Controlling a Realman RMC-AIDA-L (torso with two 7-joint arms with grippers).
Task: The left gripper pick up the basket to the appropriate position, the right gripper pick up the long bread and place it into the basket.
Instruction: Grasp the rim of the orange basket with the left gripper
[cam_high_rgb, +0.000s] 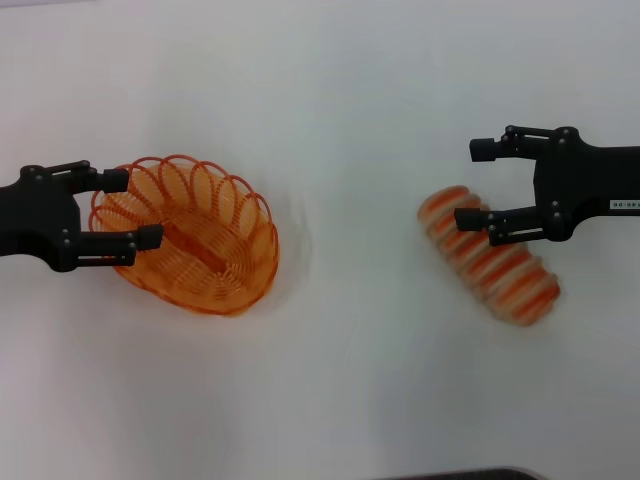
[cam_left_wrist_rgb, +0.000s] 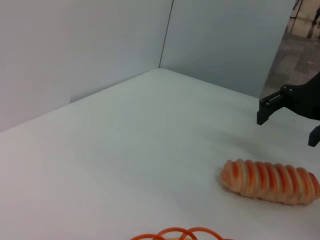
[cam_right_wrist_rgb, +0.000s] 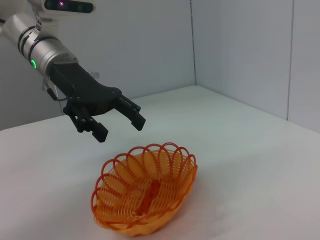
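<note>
Head view, both grippers: left gripper (cam_high_rgb: 122, 210) hangs spread over the outer end of the basket (cam_high_rgb: 190, 235), above the scalloped rim, grasping nothing; right gripper (cam_high_rgb: 480, 187) is likewise spread, one finger over the near end of the long bread (cam_high_rgb: 490, 258), the other off beyond it.
Head view, layout: basket and bread lie well apart on the white counter (cam_high_rgb: 350, 380).
Left wrist view, nearest: only a few loops of the basket (cam_left_wrist_rgb: 180, 233) rim show; the bread (cam_left_wrist_rgb: 270, 181) lies flat beyond, with the right gripper (cam_left_wrist_rgb: 287, 117) raised above it.
Right wrist view: left gripper (cam_right_wrist_rgb: 120, 125) hovers clear above the basket (cam_right_wrist_rgb: 145, 192), not touching.
Step, as judged: both grippers standing still; neither grasp made.
Next move: left should descend and pinch the rim; right should straddle the loaf crosswise, then shut.
</note>
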